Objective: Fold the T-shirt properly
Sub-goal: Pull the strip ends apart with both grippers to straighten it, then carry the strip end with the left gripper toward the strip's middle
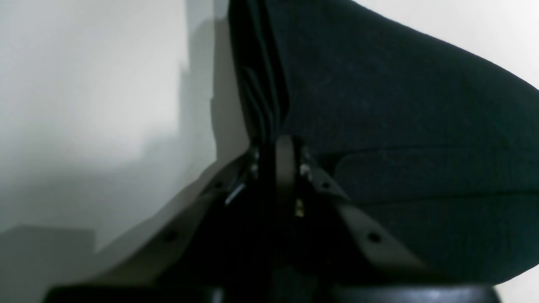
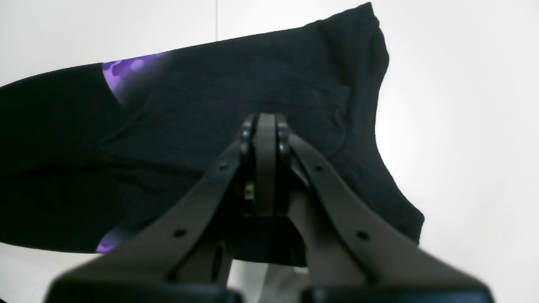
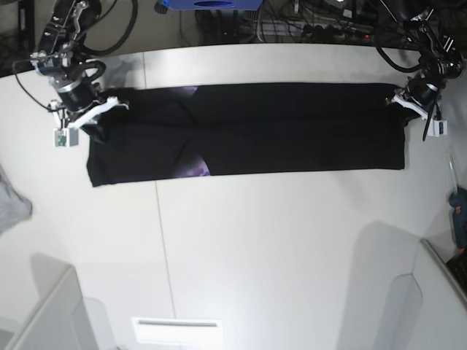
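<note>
The black T-shirt (image 3: pixel 292 127) lies folded into a long band across the white table (image 3: pixel 277 248), with a purple print patch (image 3: pixel 195 170) showing near its left part. My left gripper (image 3: pixel 406 101) is at the band's right end. In the left wrist view the left gripper (image 1: pixel 281 141) is shut on a ridge of the T-shirt (image 1: pixel 400 105). My right gripper (image 3: pixel 93 118) sits at the band's upper left corner. There the right gripper (image 2: pixel 265 122) is shut, its tips in creased fabric of the T-shirt (image 2: pixel 202 92).
A small grey cloth (image 3: pixel 11 208) lies at the table's left edge. A blue tool (image 3: pixel 458 208) sits at the right edge. Pale bins stand at the front left (image 3: pixel 44 313) and front right (image 3: pixel 438 292). Cables (image 3: pixel 306 18) run behind the table.
</note>
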`<state>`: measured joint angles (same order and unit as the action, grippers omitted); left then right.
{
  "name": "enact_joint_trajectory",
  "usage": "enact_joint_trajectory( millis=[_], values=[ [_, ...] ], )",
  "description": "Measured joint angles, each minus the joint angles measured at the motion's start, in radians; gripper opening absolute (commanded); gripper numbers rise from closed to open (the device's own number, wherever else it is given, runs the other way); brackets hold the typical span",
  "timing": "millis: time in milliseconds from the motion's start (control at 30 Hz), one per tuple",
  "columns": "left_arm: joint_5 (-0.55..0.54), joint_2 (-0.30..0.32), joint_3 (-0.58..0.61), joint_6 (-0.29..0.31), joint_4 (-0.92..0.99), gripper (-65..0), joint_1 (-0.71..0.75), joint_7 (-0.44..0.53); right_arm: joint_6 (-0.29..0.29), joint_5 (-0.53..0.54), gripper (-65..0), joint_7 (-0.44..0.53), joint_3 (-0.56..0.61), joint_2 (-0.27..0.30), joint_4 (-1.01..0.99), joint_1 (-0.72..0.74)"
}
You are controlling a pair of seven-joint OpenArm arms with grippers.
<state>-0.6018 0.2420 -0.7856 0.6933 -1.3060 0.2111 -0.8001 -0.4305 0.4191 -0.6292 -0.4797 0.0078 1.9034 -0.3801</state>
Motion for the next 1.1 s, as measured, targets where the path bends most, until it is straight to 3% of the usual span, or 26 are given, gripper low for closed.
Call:
enact_joint_trajectory(
  millis=[233,600,900,1100],
  values=[
    [0.007,0.019,-0.001,0.008,-0.008,-65.0,0.001,-0.018,0.0,0.0,-65.0,0.0,0.0,0.0,0.0,0.0],
    [0.074,0.014,0.002,-0.012,-0.235,-65.0,0.1,-0.026,0.0,0.0,-65.0,0.0,0.0,0.0,0.0,-0.009],
    [0.076,-0.065,0.029,-0.013,-0.501,-65.0,0.16,-0.032,0.0,0.0,-65.0,0.0,0.0,0.0,0.0,-0.014],
    [0.069,-0.079,0.105,-0.011,-0.57,-65.0,0.163,-0.093,0.0,0.0,-65.0,0.0,0.0,0.0,0.0,-0.013]
  ],
)
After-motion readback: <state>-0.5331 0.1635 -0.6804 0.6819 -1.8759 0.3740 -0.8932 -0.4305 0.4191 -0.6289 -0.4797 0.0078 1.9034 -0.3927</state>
